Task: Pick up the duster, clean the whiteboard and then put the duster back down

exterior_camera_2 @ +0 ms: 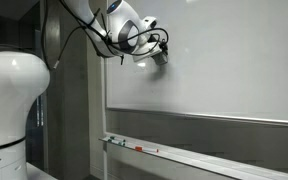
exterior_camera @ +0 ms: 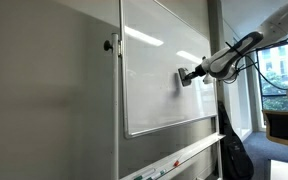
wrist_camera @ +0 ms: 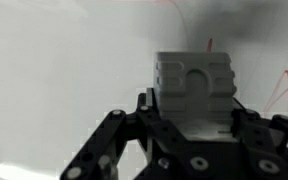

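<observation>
No readable text, labels, numbers – any view.

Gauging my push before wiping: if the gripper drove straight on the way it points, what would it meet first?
The whiteboard, by way of the duster the gripper holds; the duster looks against the board or nearly so, depth unclear.

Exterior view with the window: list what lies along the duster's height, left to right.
Grey wall panel → whiteboard's left frame edge → duster → robot arm → window.
</observation>
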{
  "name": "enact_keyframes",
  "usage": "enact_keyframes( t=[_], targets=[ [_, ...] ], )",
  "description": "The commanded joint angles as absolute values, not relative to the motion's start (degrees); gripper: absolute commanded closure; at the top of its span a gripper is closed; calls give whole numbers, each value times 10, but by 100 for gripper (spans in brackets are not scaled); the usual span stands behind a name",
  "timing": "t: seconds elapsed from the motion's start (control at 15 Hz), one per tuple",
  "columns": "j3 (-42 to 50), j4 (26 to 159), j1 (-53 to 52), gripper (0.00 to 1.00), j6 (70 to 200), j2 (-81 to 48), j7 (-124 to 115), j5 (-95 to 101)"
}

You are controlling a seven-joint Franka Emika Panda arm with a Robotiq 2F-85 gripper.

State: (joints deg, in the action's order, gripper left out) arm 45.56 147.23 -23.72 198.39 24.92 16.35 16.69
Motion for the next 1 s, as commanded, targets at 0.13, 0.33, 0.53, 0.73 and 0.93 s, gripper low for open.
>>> enact_keyframes(
  t=[0.13,0.33,0.53,0.73,0.93],
  targets=[
    [440,1436,-241,62,1984,277,165,144],
    [455,1412,-260,62,1984,279,165,135],
    [482,1388,-293,62,1984,262,162,117],
    [517,1368,-332,62,1983,246,161,100],
    [549,1358,-373,62,1983,232,159,88]
  ],
)
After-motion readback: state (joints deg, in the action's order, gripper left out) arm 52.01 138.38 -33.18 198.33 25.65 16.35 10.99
